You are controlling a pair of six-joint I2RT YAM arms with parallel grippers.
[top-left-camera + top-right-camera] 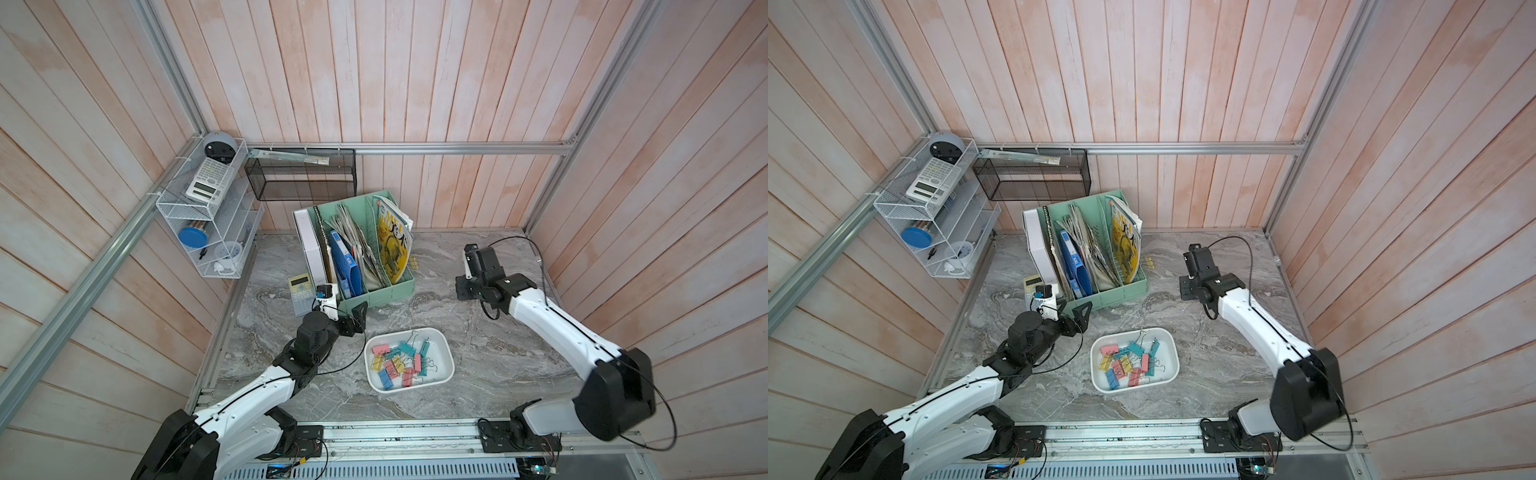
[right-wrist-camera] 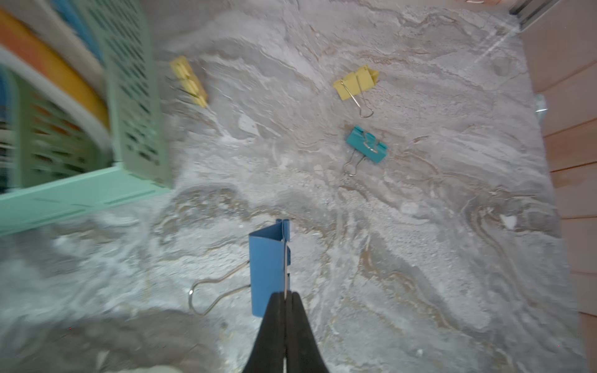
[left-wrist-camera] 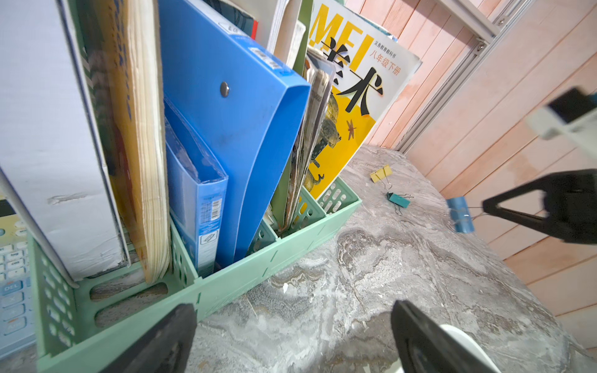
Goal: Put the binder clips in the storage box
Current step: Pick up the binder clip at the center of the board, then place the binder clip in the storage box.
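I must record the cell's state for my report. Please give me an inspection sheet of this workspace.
Surface: grey marble table, no spill seen.
Job's things: storage box holds many binder clips; two yellow clips and a teal clip lie loose on the table.
Clutter: file organizer, calculator beside it.
Grippers: left gripper open, empty; right gripper shut on blue clip.
Cables: black cables loop off both arms.
Surroundings: plank walls, wire shelf, mesh basket.

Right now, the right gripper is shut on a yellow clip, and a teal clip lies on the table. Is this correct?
No. The right wrist view shows the right gripper shut on a blue clip, not yellow. The teal clip does lie on the table.
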